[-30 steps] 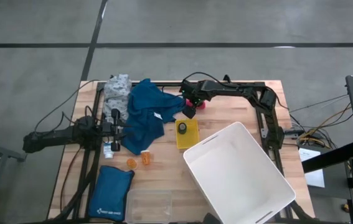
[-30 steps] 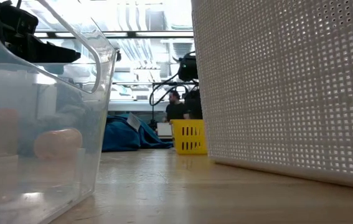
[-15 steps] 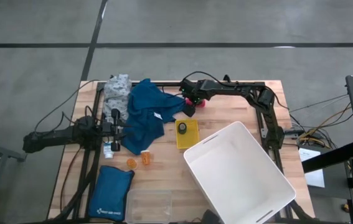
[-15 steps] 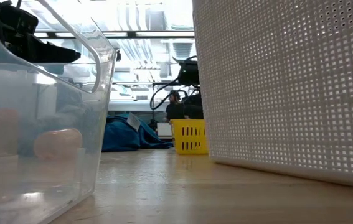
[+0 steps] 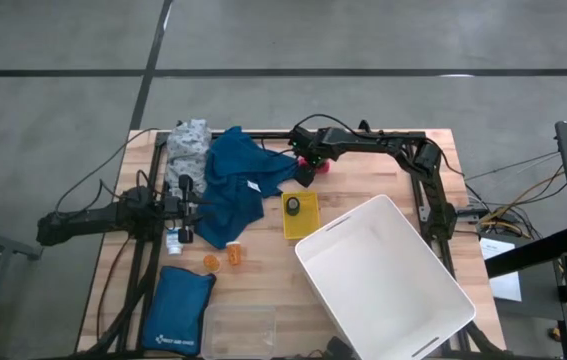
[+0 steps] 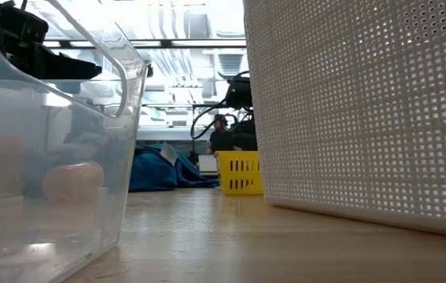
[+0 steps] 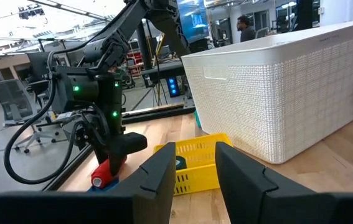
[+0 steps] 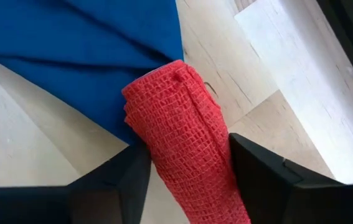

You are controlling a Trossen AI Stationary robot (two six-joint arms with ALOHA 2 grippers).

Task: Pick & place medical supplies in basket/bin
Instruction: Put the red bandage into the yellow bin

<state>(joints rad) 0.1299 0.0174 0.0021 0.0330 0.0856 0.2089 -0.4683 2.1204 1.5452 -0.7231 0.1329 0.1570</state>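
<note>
A pink-red bandage roll (image 8: pixel 179 134) lies on the table by the far edge, its end at the hem of the blue cloth garment (image 5: pixel 235 185). My right gripper (image 5: pixel 308 170) stands over it, shut on the roll. My left gripper (image 7: pixel 195 152) hovers level over the table's left side, open and with nothing between its fingers. A dark roll (image 5: pixel 292 206) sits in the yellow basket (image 5: pixel 306 222). Two orange pill bottles (image 5: pixel 223 259) and a grey dotted cloth (image 5: pixel 190 145) lie on the table. My right gripper pinches the roll's curved sides (image 8: pixel 216 155) between its two fingers (image 8: pixel 123 180), which lie along the roll. The fingers come from above, slanting steeply down. The roll lies on the table (image 8: pixel 251 81), its far end against the blue cloth.
A large white perforated bin (image 5: pixel 383 285) fills the near right of the table. A blue padded pouch (image 5: pixel 178 310) and a clear plastic container (image 5: pixel 241 325) lie at the near left. Bare wood shows between the bin and the bottles.
</note>
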